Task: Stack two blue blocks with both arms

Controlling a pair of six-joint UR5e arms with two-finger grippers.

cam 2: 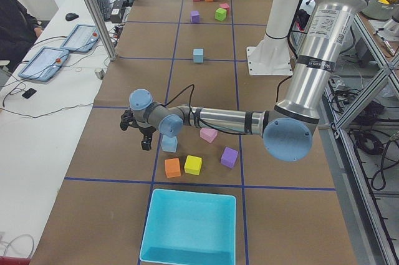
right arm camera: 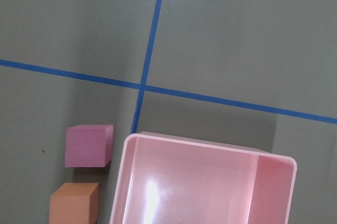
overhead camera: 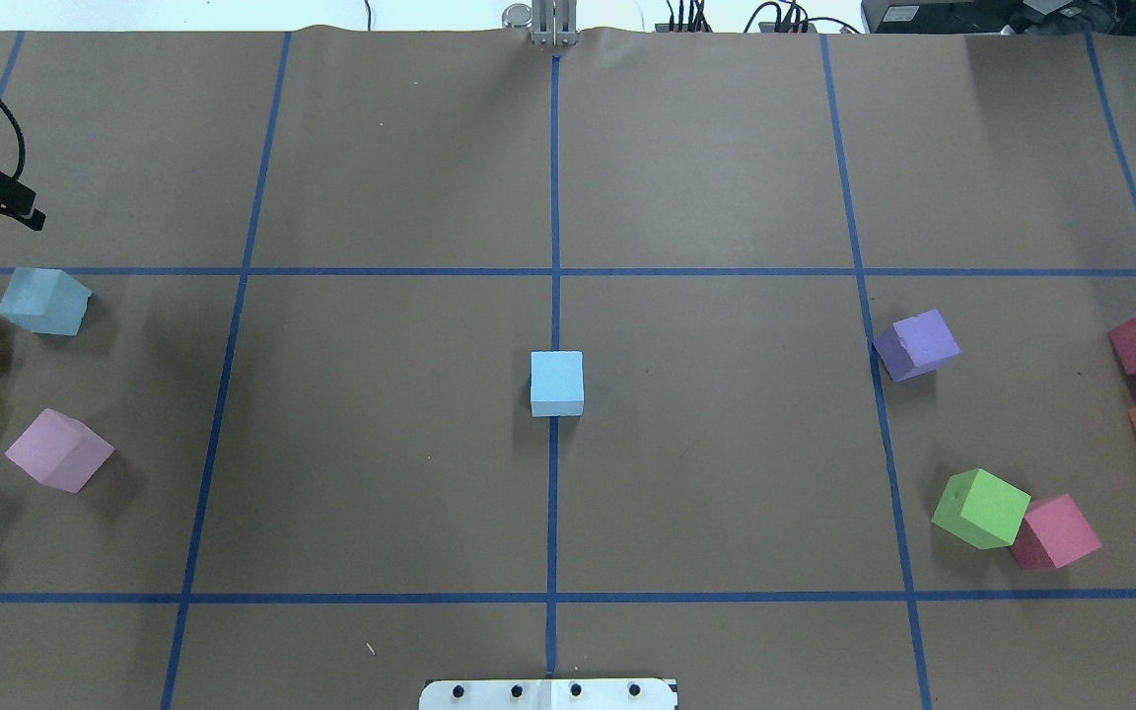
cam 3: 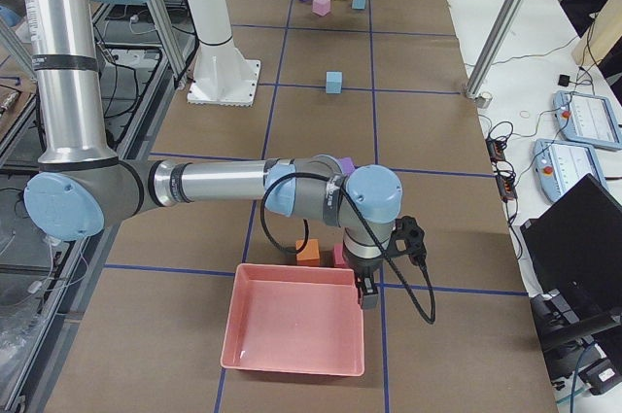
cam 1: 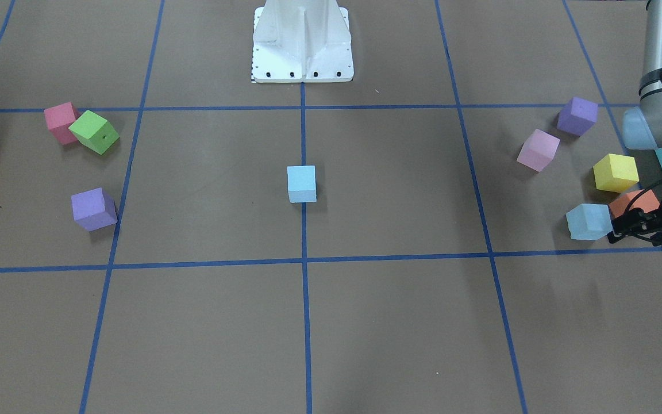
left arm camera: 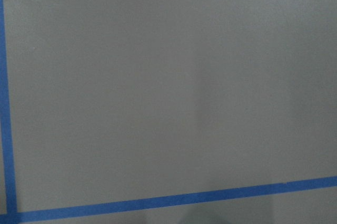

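Step in hand: approach for pickup. In the overhead view, the centre blue block [overhead camera: 557, 383] is found at table centre and the outer blue block [overhead camera: 43, 301] at its 9 o'clock. The left gripper [cam 1: 617, 229], spread and empty, is held near the outer block's 11 o'clock. The right gripper [cam 3: 368, 296]: jaw state cannot be told. Alignment over the outer block and a descent are judged necessary.

Sky-blue blocks [cam 1: 301, 184], brown table [cam 1: 204, 322] with blue tape grid [cam 1: 306, 322], pink tray [right arm camera: 271, 187].

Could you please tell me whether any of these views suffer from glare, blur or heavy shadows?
Right wrist view: a white glare patch washes out part of the floor of the pink tray. Left wrist view: soft and low in contrast, showing only brown paper and blue tape under a faint shadow. Overhead view: sharp, and the central blue block casts only a soft shadow.
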